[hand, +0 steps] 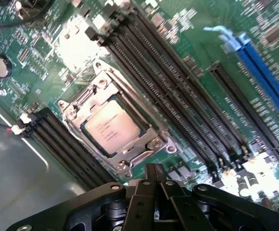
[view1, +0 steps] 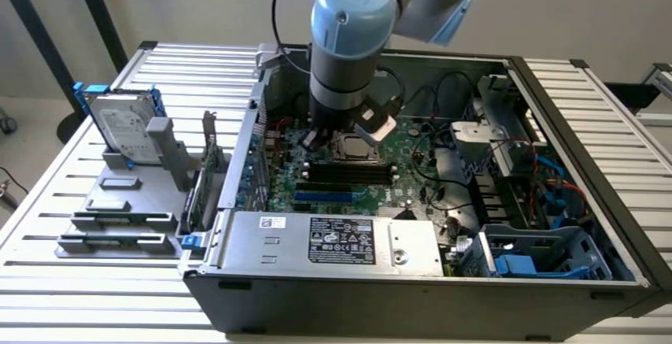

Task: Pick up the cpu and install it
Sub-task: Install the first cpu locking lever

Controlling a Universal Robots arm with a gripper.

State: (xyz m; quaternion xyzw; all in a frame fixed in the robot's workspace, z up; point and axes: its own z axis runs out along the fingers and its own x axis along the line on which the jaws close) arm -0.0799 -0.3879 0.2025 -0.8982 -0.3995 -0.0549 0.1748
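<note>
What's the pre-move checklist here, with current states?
1. cpu seated inside the socket frame: ok.
2. End effector shut, holding nothing: ok.
3. End effector clear of the cpu, hanging above the socket edge: ok.
4. Socket retention frame latched down: cannot tell.
5. Memory slots beside the socket unoccupied: ok.
6. Hard drive parked in the rack outside the case: ok.

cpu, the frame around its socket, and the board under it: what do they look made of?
cpu: dull silver metal top by the look, matte sheen with faint printing. Socket frame: brighter bare metal, likely stamped steel, glinting at the edges and screw corners. Motherboard: green glossy laminate with fine traces, apparently typical circuit board. The gripper is shut, holding nothing.
</note>
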